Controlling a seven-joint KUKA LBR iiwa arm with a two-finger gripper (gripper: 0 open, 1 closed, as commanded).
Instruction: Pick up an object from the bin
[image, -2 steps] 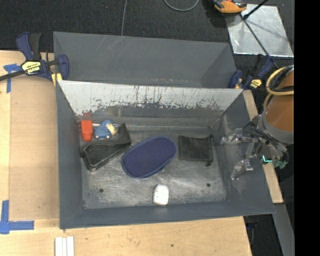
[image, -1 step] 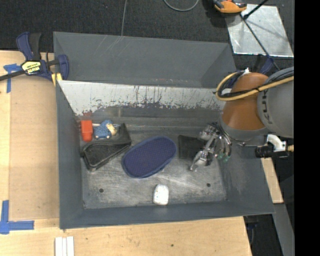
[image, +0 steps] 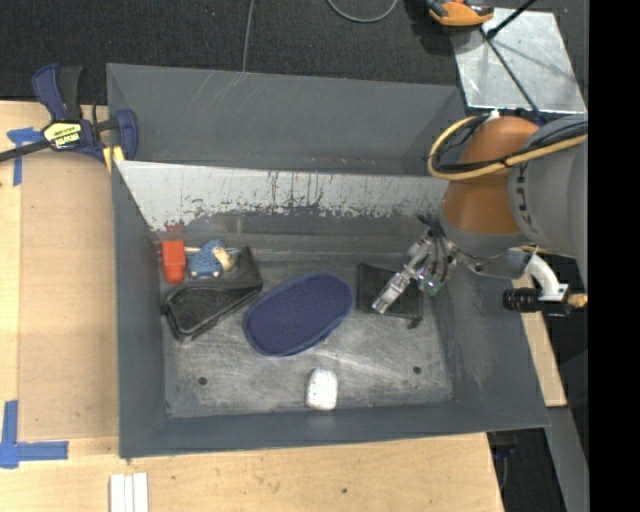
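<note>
My gripper (image: 392, 292) reaches in from the right, its metal fingers slanting down to the left over a flat black square piece (image: 384, 282) at the bin's right side. One silver fingertip lies across that black piece. Left of it on the bin floor rests a dark blue oval pad (image: 298, 314).
A small white lump (image: 321, 389) lies near the front wall. On the left sit a black wedge-shaped case (image: 210, 304), an orange block (image: 173, 262) and a small blue and yellow toy (image: 209, 260). The orange-covered wrist hangs over the bin's right wall.
</note>
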